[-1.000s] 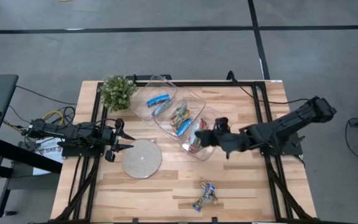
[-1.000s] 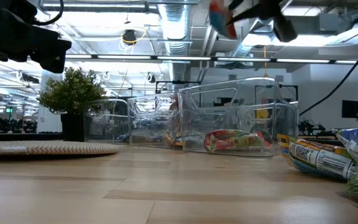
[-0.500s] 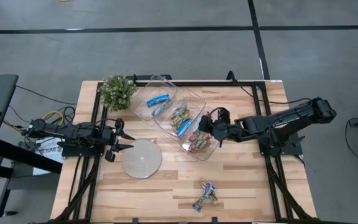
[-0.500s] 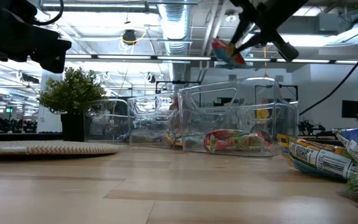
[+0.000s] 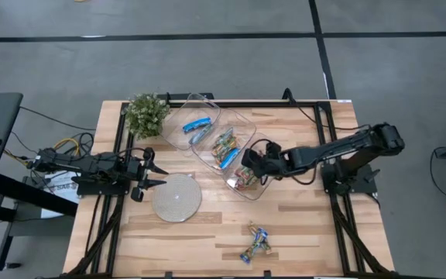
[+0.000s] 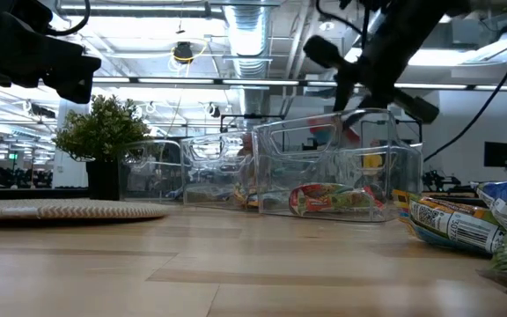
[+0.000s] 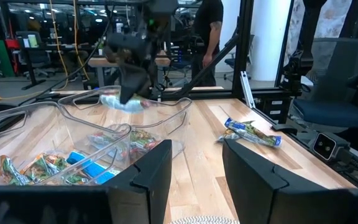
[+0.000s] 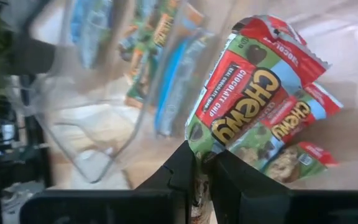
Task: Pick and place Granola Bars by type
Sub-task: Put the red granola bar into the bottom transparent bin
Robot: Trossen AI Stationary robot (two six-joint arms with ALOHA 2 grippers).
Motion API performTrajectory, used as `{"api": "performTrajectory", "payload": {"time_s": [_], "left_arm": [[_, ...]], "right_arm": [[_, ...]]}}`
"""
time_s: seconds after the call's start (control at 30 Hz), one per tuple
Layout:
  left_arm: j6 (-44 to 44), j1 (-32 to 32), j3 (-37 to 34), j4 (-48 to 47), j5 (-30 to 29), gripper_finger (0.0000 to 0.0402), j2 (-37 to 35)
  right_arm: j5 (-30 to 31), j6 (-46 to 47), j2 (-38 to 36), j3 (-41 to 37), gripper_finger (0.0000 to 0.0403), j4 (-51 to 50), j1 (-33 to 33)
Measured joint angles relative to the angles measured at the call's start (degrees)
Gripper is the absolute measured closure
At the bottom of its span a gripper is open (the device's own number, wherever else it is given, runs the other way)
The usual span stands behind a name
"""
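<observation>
My right gripper (image 5: 248, 161) is shut on a red-and-green granola bar (image 8: 248, 93) and reaches down into the clear tray (image 5: 263, 186) nearest the table's right. In the low view the bar (image 6: 337, 132) shows inside that tray, above other red-and-green bars (image 6: 333, 198) on its floor. The middle tray (image 5: 227, 147) holds mixed green and blue bars. The far-left tray (image 5: 196, 124) holds blue bars. A few more bars (image 5: 255, 244) lie on the bare table by its near edge. My left gripper (image 5: 159, 175) waits open beside the round disc (image 5: 176, 198). My right gripper pinches the red-and-green bar by one end of its wrapper (image 8: 199, 149) between its two fingers (image 8: 182, 165). The fingers slant down from the table's right side. The bar sticks out past the fingertips into the tray; whether it touches the bars below, I cannot tell.
A small potted plant (image 5: 145, 115) stands at the table's far left corner. The three trays sit edge to edge in a diagonal row. A dark frame borders the table. A person stands in the room beyond (image 7: 207, 31). Bare wood shows near the front edge.
My right gripper has come down from high above the table, moving slightly toward the table's left, and has carried the red-and-green bar into the right-hand tray. It has stayed shut on the bar throughout.
</observation>
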Motion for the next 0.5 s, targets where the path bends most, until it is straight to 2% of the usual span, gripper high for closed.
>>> {"api": "performTrajectory", "payload": {"time_s": [0.27,0.5], "left_arm": [[0.0,-0.02,-0.01,0.0,0.0,0.0264,-0.02],[0.0,0.0,0.0,0.0,0.0,0.0264,-0.02]], "right_arm": [[-5.22,-0.11,2.93,-0.05,0.0368,-0.14,-0.36],[-4.27,-0.07,2.89,-0.75,0.0338,0.97,-0.36]]}}
